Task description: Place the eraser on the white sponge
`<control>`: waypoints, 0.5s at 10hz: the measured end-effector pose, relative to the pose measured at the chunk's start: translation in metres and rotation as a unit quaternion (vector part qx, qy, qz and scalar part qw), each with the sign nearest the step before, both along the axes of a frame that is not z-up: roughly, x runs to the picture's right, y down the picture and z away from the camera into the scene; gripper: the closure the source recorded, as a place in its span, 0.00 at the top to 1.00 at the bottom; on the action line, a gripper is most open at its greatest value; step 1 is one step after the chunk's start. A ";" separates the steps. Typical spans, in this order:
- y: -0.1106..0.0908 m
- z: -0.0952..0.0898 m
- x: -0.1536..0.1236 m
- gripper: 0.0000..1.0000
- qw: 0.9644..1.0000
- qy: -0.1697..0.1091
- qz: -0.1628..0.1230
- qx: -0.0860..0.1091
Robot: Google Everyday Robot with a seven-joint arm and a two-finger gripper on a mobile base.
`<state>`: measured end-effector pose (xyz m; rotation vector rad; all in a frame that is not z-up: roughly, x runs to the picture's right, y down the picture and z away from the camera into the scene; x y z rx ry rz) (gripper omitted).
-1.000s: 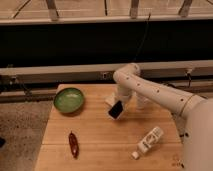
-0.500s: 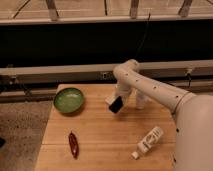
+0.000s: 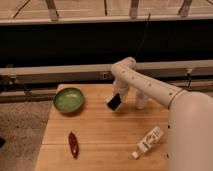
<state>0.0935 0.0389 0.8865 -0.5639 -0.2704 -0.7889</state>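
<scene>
My gripper [image 3: 115, 99] hangs from the white arm over the back middle of the wooden table [image 3: 102, 135]. It is shut on the eraser [image 3: 114, 104], a small black block held tilted just above the table top. The white sponge shows partly, just behind and left of the black block.
A green bowl [image 3: 69, 99] sits at the back left. A slim dark red chili-shaped thing [image 3: 73, 144] lies front left. A long white bottle [image 3: 148, 141] lies front right. An upright white cylinder [image 3: 141, 101] stands just right of the gripper. A rail runs behind the table.
The gripper with the black block has moved a little toward the back of the table and slightly left. The other things have not moved.
</scene>
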 end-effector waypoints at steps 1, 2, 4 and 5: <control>-0.004 0.003 -0.001 0.00 1.000 0.000 0.001 0.002; -0.004 0.004 -0.006 0.00 1.000 -0.001 -0.001 0.000; -0.004 0.005 -0.008 0.00 1.000 -0.001 -0.004 0.001; -0.005 0.007 -0.006 0.00 1.000 -0.001 -0.004 0.002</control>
